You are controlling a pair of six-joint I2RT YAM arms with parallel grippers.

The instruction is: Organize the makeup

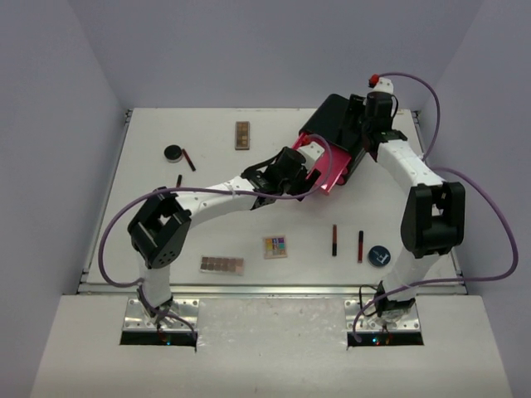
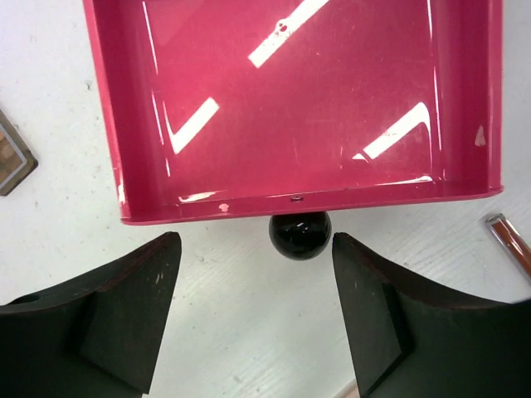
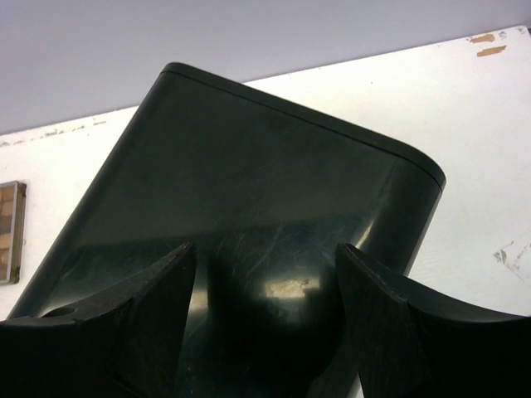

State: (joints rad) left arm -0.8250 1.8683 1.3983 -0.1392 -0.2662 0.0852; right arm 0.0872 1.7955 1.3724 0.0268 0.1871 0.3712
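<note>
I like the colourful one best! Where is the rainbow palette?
In the top view, the rainbow palette lies near the table's front edge, between a brown palette on its left and a red pencil on its right.

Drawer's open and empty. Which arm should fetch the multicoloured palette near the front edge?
Left. The left gripper stands open, clear of the knob on the pink drawer, and the multicoloured palette lies nearer to it. The right gripper hangs over the black box at the back, farther off.
</note>
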